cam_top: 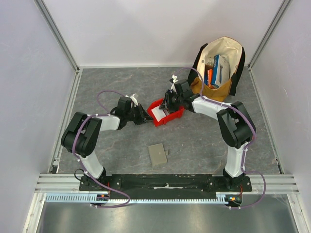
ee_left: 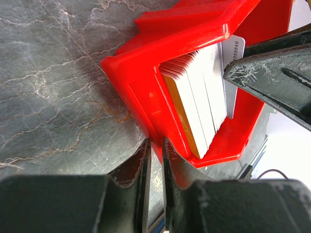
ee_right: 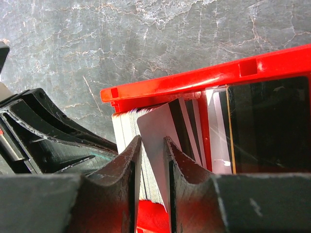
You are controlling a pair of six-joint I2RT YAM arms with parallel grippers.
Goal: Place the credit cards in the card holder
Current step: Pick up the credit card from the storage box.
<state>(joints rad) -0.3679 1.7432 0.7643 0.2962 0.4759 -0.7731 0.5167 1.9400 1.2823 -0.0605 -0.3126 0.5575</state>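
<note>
A stack of credit cards [ee_left: 199, 97] stands on edge inside a small red bin [cam_top: 160, 121] at mid-table. My right gripper [ee_right: 152, 139] reaches down into the bin [ee_right: 194, 80], open only narrowly. One pale card [ee_right: 163, 126] is tilted between its fingers; it leans on the right finger and a gap shows at the left one. My left gripper [ee_left: 156, 141] is shut on the bin's near wall [ee_left: 141, 82]. From above, the left gripper [cam_top: 147, 119] is at the bin's left side and the right gripper [cam_top: 167, 104] at its far side. The grey card holder [cam_top: 158, 154] lies flat and closed nearer the arm bases.
A cream and black bag [cam_top: 221, 63] with upright colourful boxes stands at the back right, just behind my right arm. A dark glossy panel [ee_right: 267, 126] fills the bin's right part in the right wrist view. Pale walls enclose the grey marbled table [cam_top: 112, 82].
</note>
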